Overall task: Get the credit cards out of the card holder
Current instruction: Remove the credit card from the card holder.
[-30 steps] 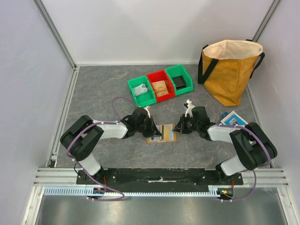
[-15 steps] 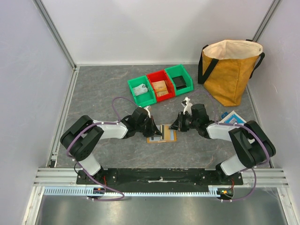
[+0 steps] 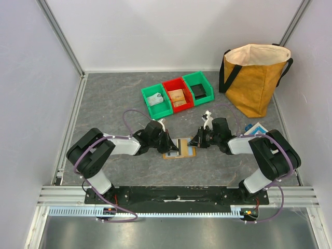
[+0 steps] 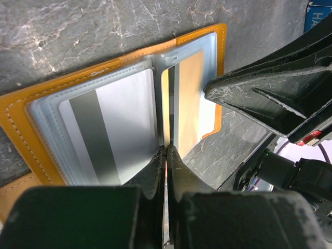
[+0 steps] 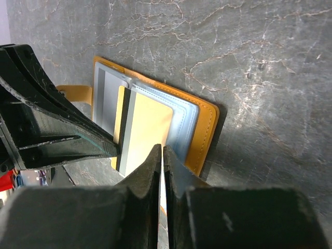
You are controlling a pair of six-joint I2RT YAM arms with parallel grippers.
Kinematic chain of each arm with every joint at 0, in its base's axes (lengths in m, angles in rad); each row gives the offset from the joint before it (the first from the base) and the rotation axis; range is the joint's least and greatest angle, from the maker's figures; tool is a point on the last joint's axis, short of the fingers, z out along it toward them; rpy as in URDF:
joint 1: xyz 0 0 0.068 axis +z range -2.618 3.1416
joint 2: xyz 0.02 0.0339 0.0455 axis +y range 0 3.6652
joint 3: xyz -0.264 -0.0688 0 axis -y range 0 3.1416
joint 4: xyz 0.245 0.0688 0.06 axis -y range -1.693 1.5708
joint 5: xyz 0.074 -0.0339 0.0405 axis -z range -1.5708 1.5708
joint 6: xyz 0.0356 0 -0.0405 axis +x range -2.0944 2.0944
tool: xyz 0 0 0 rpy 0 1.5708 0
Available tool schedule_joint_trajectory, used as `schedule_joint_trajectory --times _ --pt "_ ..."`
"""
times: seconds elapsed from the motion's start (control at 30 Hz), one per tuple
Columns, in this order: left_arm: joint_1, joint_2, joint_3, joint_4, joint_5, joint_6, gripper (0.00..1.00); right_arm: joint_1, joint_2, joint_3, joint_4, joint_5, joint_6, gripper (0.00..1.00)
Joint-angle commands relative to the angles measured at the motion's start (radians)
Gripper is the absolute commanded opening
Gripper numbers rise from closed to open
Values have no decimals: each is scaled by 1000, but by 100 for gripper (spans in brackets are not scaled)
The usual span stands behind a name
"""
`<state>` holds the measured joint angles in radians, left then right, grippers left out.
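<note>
Currently, the card holder (image 4: 21,129) lies opened flat on the counter (image 5: 259,78), midway between the two arms and in front of the row of bins. Its outer cover is tan-orange leather with pale stitching along the edge. Inside are translucent, glossy plastic sleeves.

The grey-white card (image 4: 119,129), crossed by a dark stripe, sits in a sleeve on one half. The cream card (image 5: 148,129), also striped, lies on the other half, over the sleeves.

The left hand (image 4: 166,150) is closed, fingertips together, at the holder's centre fold. Whether it pinches a sleeve cannot be told. The right hand (image 5: 162,149) is closed to a narrow slit on the edge of the cream card. Both hands have black, scuffed fingers that taper to thin tips.

The counter is a grey, stone-patterned sheet with pale veins.

- Behind the holder stand three open plastic bins side by side: a green bin (image 3: 144,96), a red bin (image 3: 168,83) and a second green bin (image 3: 210,88), each holding a small item.
- A mustard fabric bag (image 3: 254,88) with black handles stands upright at the far right.
- A blue-and-white box (image 3: 258,130) lies near the right arm.

Plain white walls (image 3: 155,31) enclose the cell. An aluminium rail (image 3: 52,196) runs along the near edge.
</note>
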<state>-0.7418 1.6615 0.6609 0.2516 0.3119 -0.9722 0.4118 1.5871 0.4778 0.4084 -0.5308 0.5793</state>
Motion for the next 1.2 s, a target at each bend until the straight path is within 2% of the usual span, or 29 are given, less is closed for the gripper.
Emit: schedule_joint_trajectory --times 0.0,0.23,0.33,0.47,0.63,0.7,0.77,0.8,0.87,1.17 --pt "-1 -32 -44 21 -13 -33 2 -24 36 -39 -92 77 -55 11" --pt "7 -37 -63 58 12 -42 2 -28 39 -31 -91 58 -61 10" --pt "5 -26 -55 89 26 -48 17 -28 40 -25 -92 48 -62 10" --pt "5 -14 -29 92 33 -46 27 -28 42 -25 -94 43 -65 10" --pt "5 17 -4 94 42 -48 29 -28 40 -31 -89 38 -67 10" --pt "5 24 -1 106 47 -52 27 -28 39 -31 -89 41 -67 10" --pt "4 23 -4 107 44 -56 17 -27 36 -33 -92 46 -68 10" --pt "4 12 -7 106 39 -56 9 -28 37 -33 -94 49 -70 10" --pt "5 -11 -24 92 21 -56 2 -30 36 -34 -95 51 -72 10" --pt "24 -153 -127 20 -20 -17 2 -34 36 -30 -94 51 -75 10"
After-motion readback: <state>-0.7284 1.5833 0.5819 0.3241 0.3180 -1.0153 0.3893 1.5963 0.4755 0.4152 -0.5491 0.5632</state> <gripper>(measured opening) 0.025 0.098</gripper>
